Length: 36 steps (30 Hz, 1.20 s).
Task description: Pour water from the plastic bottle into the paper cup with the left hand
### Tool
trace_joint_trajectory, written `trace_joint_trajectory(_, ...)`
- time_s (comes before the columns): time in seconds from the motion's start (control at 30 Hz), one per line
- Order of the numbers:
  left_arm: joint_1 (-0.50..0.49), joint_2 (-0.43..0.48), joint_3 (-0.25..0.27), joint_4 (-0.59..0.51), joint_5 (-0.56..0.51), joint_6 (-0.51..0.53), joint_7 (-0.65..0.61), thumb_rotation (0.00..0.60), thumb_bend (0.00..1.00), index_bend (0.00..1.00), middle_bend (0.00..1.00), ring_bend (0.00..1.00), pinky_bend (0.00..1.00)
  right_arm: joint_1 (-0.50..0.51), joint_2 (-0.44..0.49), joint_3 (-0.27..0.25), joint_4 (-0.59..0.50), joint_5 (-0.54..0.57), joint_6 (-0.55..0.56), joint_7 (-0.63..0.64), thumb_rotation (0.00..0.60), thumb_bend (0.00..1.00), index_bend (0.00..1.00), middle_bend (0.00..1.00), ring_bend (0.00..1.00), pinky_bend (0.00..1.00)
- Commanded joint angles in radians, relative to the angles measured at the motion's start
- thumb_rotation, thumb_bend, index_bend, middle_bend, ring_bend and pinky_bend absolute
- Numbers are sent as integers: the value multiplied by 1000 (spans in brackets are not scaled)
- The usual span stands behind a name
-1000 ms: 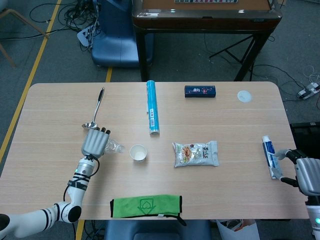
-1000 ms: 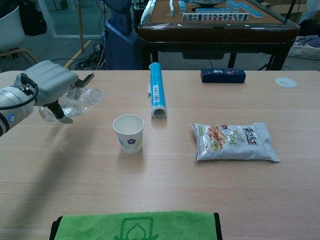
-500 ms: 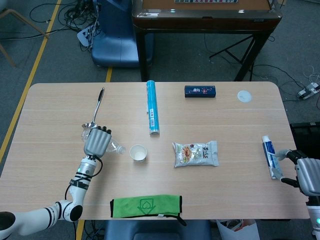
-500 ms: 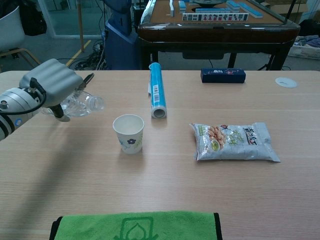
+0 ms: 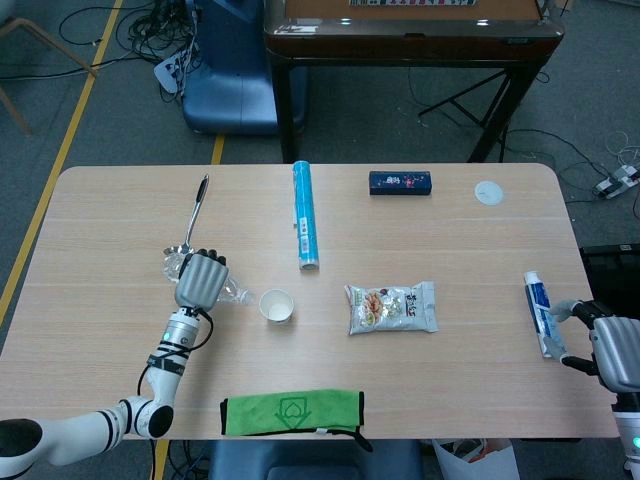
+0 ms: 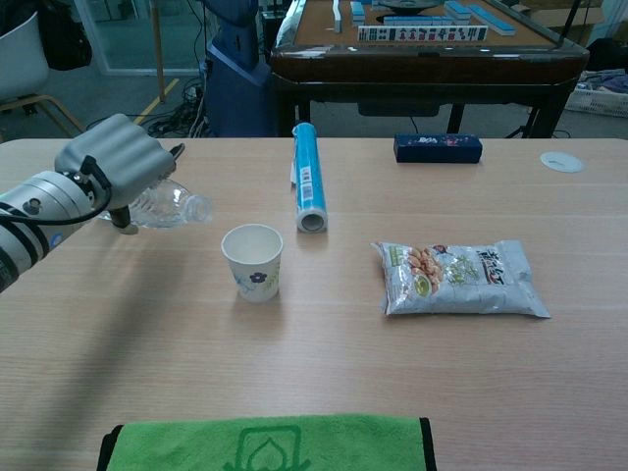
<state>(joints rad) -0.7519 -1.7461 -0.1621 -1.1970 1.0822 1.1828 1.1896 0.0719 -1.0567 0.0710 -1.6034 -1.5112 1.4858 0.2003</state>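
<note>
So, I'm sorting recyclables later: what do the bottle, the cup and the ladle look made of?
Bottle: clear, glossy plastic; the table shows through it. Cup: matte white paper by its look, rolled rim, printed flower. Ladle: probably polished metal, silvery and shiny, with a darker grip whose material is unclear.

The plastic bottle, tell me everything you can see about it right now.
The plastic bottle is clear and crinkled and lies nearly on its side, gripped from above by the left hand. Its mouth points toward the paper cup and stops short of the rim. No cap shows. Whether it touches the table, or holds water, is unclear.
</note>
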Motion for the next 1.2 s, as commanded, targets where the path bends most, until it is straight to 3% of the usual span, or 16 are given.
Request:
trace_joint_trajectory(0.03, -22, -29, -26, -14, -55, 7, 83, 600, 37, 573, 542, 550, 829, -1, 1, 0, -1, 0, 1, 2, 600, 233, 453, 497, 410, 657)
trace_joint_trajectory(0.47, -58, -93, -30, 13, -102, 53, 204, 600, 37, 571, 542, 550, 830, -4, 8, -1, -5, -1, 4, 14, 600, 233, 453, 497, 410, 657)
trace_joint_trajectory(1.2, -66, -125, 15, 93, -36, 67, 203, 600, 37, 567, 542, 550, 830, -5, 11, -3, -6, 2, -1, 17, 600, 233, 453, 497, 410, 657)
